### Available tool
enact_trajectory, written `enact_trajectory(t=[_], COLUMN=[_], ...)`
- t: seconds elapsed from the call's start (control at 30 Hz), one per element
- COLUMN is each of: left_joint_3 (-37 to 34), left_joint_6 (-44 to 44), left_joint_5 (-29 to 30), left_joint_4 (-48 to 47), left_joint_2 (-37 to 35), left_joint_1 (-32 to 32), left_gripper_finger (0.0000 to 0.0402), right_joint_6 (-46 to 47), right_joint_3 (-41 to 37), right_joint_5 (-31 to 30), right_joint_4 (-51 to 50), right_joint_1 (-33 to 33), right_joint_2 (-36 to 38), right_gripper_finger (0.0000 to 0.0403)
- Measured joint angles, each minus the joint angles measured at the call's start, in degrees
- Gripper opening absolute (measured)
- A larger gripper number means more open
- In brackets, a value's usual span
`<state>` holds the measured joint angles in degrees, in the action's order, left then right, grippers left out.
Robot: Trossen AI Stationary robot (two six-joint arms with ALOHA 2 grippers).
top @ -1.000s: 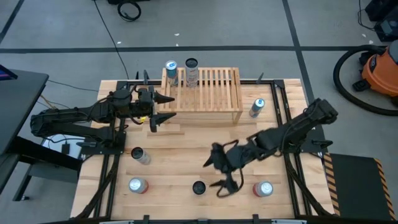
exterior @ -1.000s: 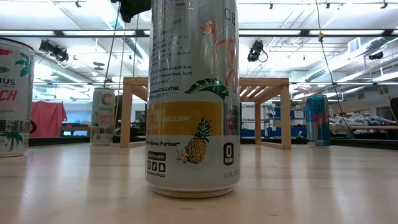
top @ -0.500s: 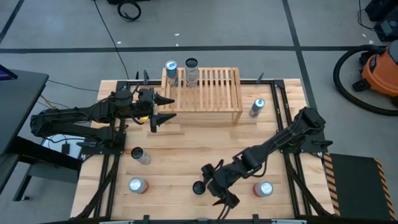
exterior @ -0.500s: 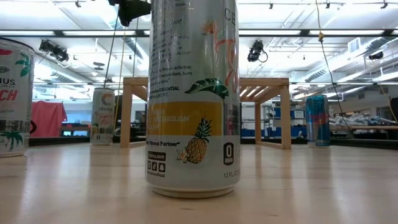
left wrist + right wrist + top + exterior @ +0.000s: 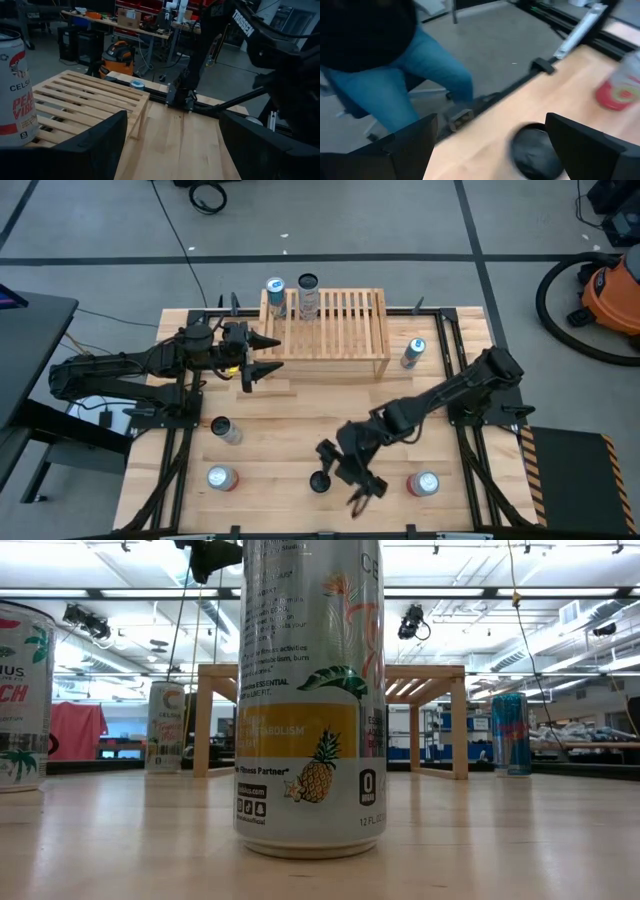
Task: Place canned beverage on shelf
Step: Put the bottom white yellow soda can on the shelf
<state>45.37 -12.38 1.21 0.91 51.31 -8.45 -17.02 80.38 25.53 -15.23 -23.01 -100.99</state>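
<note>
Shelf: two cans up, one Celsius can | right gripper: fingers spread, empty, beside the black-topped can at the near edge | left gripper: spread, empty, by shelf's corner | left: grab, carry, place.

Grey concrete floor, orange shop vacuum, bright ceiling strip lights

Right arm stretched diagonally from the right edge toward the near middle of the table, wrist bent down, right gripper low near the front edge, fingers spread wide, nothing between them. Left arm extended along the left side, left gripper level, fingers apart, holding nothing.
</note>
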Motion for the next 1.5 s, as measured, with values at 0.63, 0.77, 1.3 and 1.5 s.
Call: enact_trajectory(t=[0.63,0.77,1.3,1.5], left_joint_3=[0.02,0.03,0.04,0.04], left_joint_6=[3.17,3.17,4.48,4.06], left_joint_5=[0.0,0.0,-0.05,-0.16], left_joint_4=[-0.52,-0.9,-4.54,-4.65], left_joint_2=[0.0,0.0,-0.04,-0.04], left_joint_1=[0.0,0.02,0.44,0.72], left_gripper_finger=[0.0318,0.0318,0.0318,0.0318], right_joint_6=[-5.56,-6.92,-5.51,-3.89], right_joint_3=[-0.02,-0.02,0.01,0.0], right_joint_5=[4.3,2.98,5.8,6.09], right_joint_4=[1.25,2.23,5.89,5.73], right_joint_1=[5.62,5.63,5.91,5.93], right_joint_2=[-1.66,-2.72,-7.3,-8.44], right_gripper_finger=[0.0375,0.0375,0.0375,0.0375])
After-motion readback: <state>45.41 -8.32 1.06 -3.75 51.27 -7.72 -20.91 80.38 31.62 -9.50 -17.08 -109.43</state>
